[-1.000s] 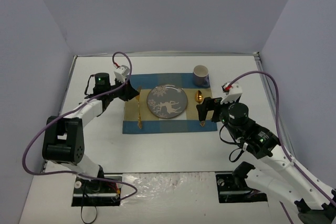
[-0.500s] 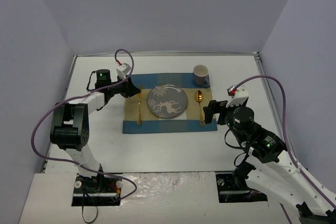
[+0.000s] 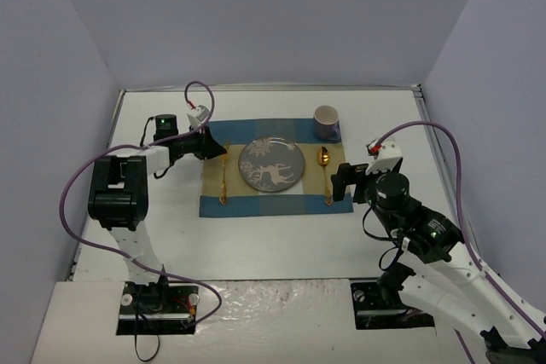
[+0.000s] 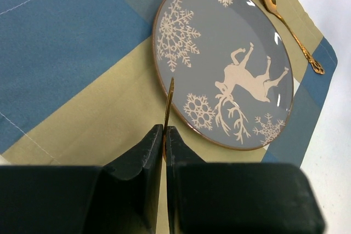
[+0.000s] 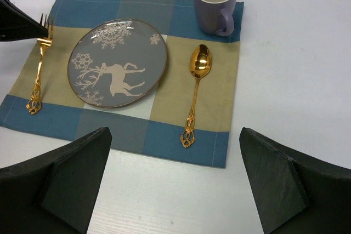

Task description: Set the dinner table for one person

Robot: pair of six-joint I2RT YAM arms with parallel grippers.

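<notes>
So the big white counter (image 3: 273, 249) takes up the whole floor of the lilac-walled box, and the plate sits pretty much in the middle of it. Under the plate is a blue-and-tan checked placemat (image 3: 275, 204), lying flat with a bit of cloth showing on every side of the plate. The right gripper (image 5: 174, 131) hangs to the near right of the plate, by the placemat's near right corner, with its jaws spread wide and nothing between them. The left gripper (image 4: 165, 130) is to the far left of the plate, pinched down narrow, with a thin gold sliver poking out between the jaws. The plate (image 3: 270, 164) itself is grey with a white reindeer and snowflakes. A lilac mug (image 3: 327, 123) stands upright to the far right of the plate, on the placemat's far corner. A gold spoon (image 3: 325, 173) lies just right of the plate, bowl pointing away. A gold fork (image 3: 223, 182) lies just left of the plate, and the left gripper is clamped on its tine end.
</notes>
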